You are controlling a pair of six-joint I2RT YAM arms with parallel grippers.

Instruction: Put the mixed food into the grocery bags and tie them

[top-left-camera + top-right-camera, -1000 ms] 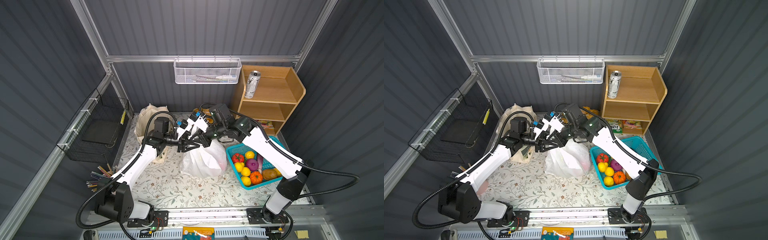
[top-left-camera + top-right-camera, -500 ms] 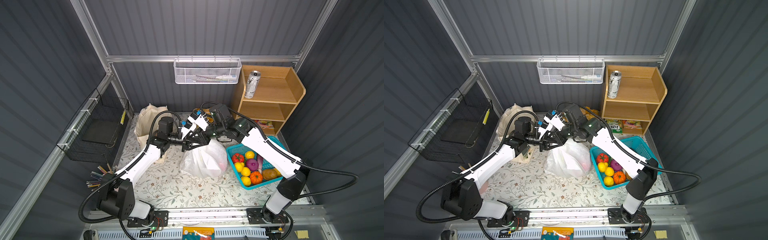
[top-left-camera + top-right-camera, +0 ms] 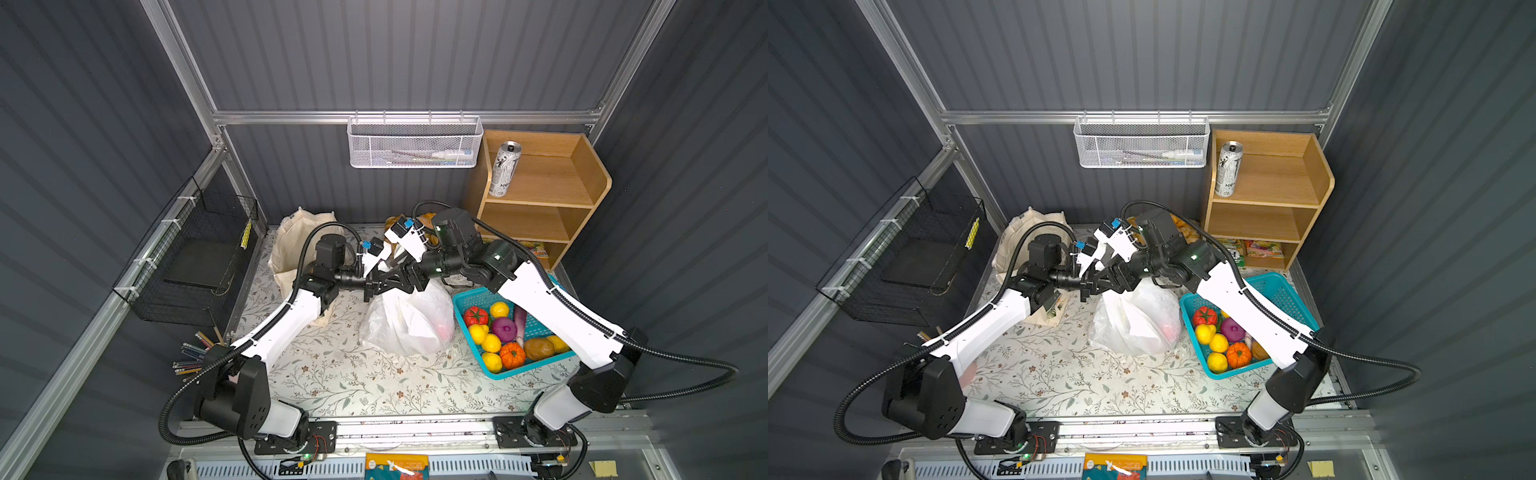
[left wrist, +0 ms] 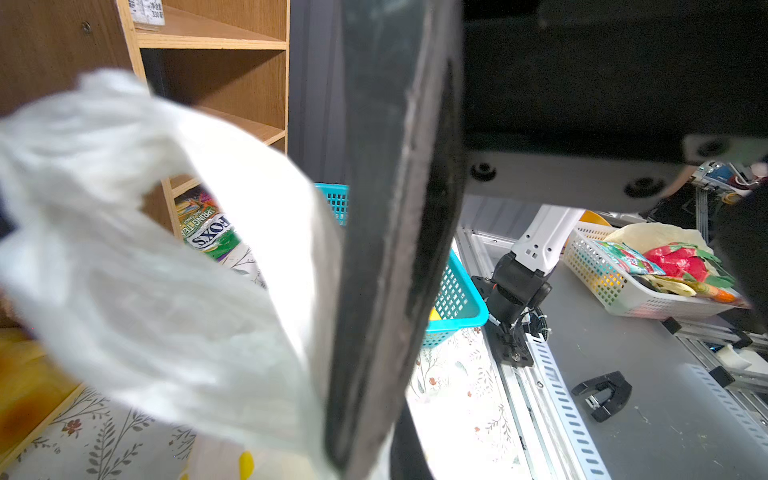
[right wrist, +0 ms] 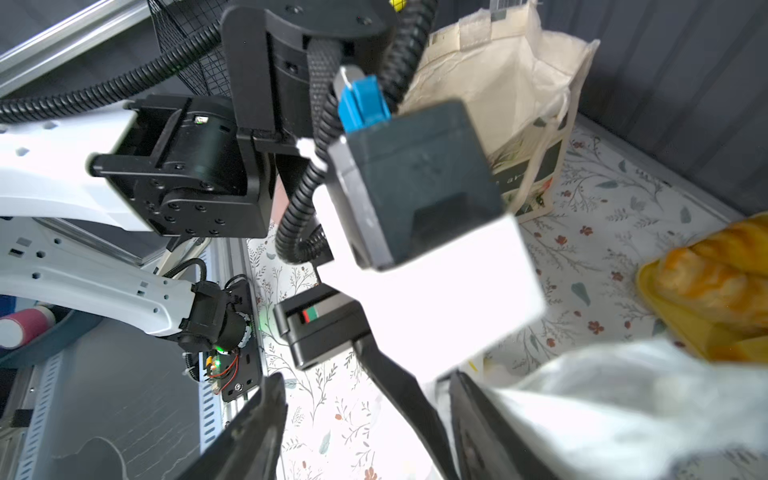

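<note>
Now we see the left gripper [image 3: 372, 289] clenched on the top of the white plastic bag [image 3: 405, 324], which stands beside the turquoise basket [image 3: 473, 296]. The right gripper [image 3: 387, 276] has its jaws apart.

Front mat [image 3: 353, 386] open, plastic bag [image 3: 407, 324] mid-mat — basket [image 3: 478, 297] just right, gap seemingly narrow.

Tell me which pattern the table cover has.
The table cover is whitish with grey-green leafy twigs and reddish flowers, best seen in a top view.
</note>
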